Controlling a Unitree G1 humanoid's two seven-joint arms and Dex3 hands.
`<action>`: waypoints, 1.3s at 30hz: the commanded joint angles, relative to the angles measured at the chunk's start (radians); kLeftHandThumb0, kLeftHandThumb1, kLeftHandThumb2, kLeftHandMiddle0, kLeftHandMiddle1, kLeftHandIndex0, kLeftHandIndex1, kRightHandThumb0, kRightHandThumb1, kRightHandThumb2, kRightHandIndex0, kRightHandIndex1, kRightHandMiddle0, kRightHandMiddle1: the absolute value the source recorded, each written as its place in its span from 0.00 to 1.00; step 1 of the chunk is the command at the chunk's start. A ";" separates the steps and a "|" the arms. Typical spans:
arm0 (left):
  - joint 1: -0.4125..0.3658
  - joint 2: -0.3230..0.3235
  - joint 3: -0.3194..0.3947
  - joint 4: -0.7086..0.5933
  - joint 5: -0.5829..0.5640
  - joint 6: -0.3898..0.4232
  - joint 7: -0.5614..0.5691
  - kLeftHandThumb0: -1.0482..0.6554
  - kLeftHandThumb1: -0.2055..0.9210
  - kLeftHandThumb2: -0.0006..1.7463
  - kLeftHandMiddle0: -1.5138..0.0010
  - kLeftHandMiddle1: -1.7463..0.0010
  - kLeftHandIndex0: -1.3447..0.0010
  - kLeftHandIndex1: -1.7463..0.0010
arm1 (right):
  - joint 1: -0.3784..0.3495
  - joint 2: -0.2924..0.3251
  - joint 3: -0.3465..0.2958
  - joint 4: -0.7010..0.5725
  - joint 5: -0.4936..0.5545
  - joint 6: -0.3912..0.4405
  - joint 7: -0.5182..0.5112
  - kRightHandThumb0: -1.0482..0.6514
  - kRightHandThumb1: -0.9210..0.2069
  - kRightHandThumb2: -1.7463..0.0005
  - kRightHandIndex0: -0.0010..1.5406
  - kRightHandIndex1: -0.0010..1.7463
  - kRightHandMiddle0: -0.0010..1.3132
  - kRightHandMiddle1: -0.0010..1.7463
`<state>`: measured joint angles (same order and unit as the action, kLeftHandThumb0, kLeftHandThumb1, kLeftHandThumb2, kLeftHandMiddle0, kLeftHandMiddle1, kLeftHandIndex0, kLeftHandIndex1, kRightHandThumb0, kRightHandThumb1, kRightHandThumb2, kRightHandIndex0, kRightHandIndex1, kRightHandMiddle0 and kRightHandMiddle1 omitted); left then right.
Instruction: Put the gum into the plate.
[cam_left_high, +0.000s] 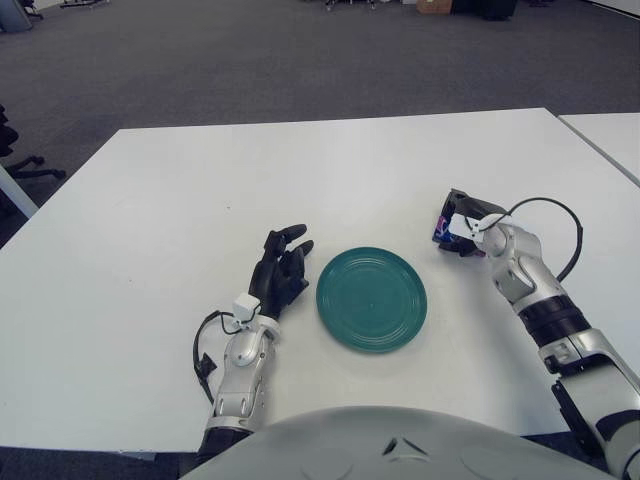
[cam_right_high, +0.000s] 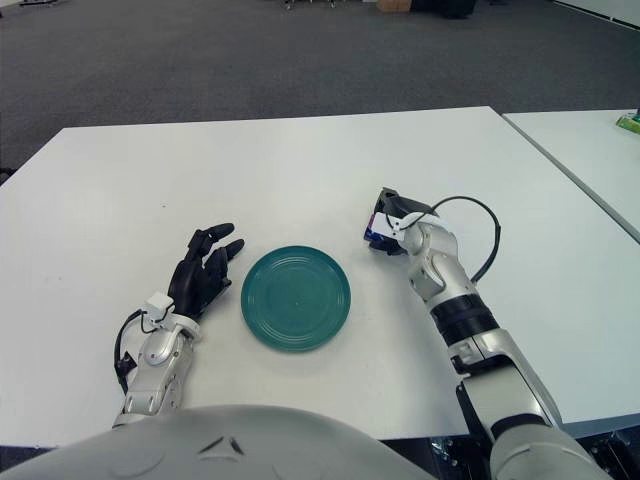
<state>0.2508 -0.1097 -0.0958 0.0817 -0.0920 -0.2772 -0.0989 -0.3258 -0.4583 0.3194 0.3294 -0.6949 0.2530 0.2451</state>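
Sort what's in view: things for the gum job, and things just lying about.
For the job:
gum, in the right hand
plate

Not in use:
left hand, open, left of the plate
table
second table

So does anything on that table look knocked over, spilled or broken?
Nothing stands out. The green plate lies flat and empty on the white table. The right hand is closed around the gum just right of the plate, and the left hand shows open beside the plate's left edge.
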 joint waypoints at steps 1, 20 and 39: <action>0.007 -0.006 0.003 -0.020 0.004 -0.011 0.013 0.21 1.00 0.40 0.75 0.65 0.93 0.41 | 0.099 0.034 0.031 0.068 0.043 -0.042 -0.003 0.37 0.32 0.42 0.63 1.00 0.33 1.00; 0.010 0.004 0.014 -0.020 0.006 -0.016 0.016 0.17 1.00 0.42 0.74 0.65 0.90 0.40 | -0.089 -0.035 0.054 -0.191 -0.064 -0.053 0.047 0.36 0.40 0.35 0.72 1.00 0.38 1.00; -0.006 -0.002 0.014 0.021 0.005 -0.059 0.019 0.15 1.00 0.44 0.73 0.64 0.92 0.40 | -0.051 0.008 0.162 -0.625 -0.224 -0.034 0.253 0.35 0.45 0.31 0.72 1.00 0.41 1.00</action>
<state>0.2587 -0.1087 -0.0861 0.0936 -0.0846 -0.3173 -0.0791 -0.3726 -0.4461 0.4658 -0.2441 -0.8928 0.2214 0.4409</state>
